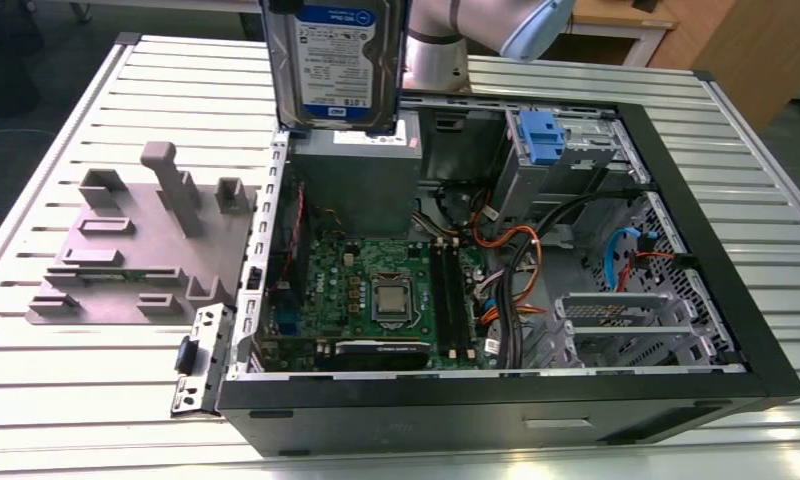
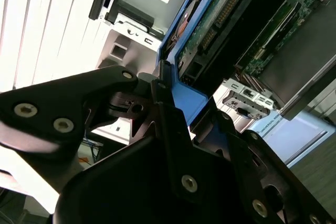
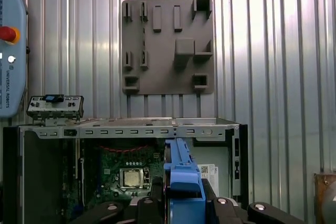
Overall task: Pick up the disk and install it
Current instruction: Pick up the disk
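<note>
The end effector (image 2: 164,94) is clamped on the disk (image 1: 336,60), its black fingers (image 2: 113,85) pressed against the blue plastic side frame in the second wrist view; the disk hangs on edge, clear of the worktop (image 1: 53,400), its white-and-blue label facing the exterior view; the robot arm (image 1: 440,40) rises just behind it. Below it lies the open computer case (image 1: 507,405), side panel off, with the green motherboard (image 1: 373,290) exposed; the disk's lower edge sits just over the grey metal box (image 1: 360,170) at the far end of the case; a small blue bracket (image 1: 540,135) stands in the drive bay towards the exterior view's right. A grey fixture plate (image 1: 133,250) with raised blocks rests on the slatted worktop beside the case, on the exterior view's left.
</note>
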`<action>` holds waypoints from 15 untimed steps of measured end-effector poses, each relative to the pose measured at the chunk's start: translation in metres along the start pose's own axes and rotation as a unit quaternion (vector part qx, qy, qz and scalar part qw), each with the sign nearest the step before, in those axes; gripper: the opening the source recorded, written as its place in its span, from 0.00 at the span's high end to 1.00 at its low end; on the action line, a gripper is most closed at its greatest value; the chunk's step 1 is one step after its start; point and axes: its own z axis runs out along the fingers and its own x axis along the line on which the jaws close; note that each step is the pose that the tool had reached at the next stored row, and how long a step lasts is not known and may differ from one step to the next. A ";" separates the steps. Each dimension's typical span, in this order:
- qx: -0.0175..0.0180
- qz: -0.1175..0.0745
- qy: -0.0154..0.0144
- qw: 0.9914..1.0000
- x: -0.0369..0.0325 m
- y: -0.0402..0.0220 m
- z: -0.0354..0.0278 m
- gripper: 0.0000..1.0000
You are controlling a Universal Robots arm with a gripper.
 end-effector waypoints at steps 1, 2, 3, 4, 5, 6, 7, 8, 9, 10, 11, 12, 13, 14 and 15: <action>0.000 0.000 0.000 1.000 0.0000 -0.0008 0.0000 0.63; 0.000 0.000 0.000 1.000 0.0000 -0.0012 0.0000 0.63; 0.000 0.000 0.000 1.000 0.0000 -0.0014 0.0000 0.63; 0.000 0.000 0.000 1.000 0.0000 -0.0015 0.0000 0.63; 0.000 0.000 0.000 1.000 0.0000 -0.0016 0.0000 0.63; 0.000 0.000 0.000 1.000 0.0000 -0.0016 0.0000 0.63; 0.000 0.000 0.000 1.000 0.0000 -0.0017 0.0000 0.63; 0.000 0.000 0.000 1.000 -0.0001 -0.0022 0.0000 0.63; 0.000 0.000 0.000 1.000 -0.0001 -0.0027 -0.0001 0.63; 0.000 0.000 0.000 1.000 -0.0001 -0.0032 -0.0001 0.63; 0.000 0.000 0.000 1.000 -0.0001 -0.0038 -0.0001 0.63; 0.000 0.000 0.000 1.000 -0.0001 -0.0044 -0.0001 0.63; 0.000 0.000 0.000 1.000 -0.0002 -0.0050 -0.0001 0.63; 0.000 0.000 0.000 1.000 -0.0002 -0.0056 -0.0001 0.63; 0.000 0.000 0.000 1.000 -0.0002 -0.0064 -0.0001 0.63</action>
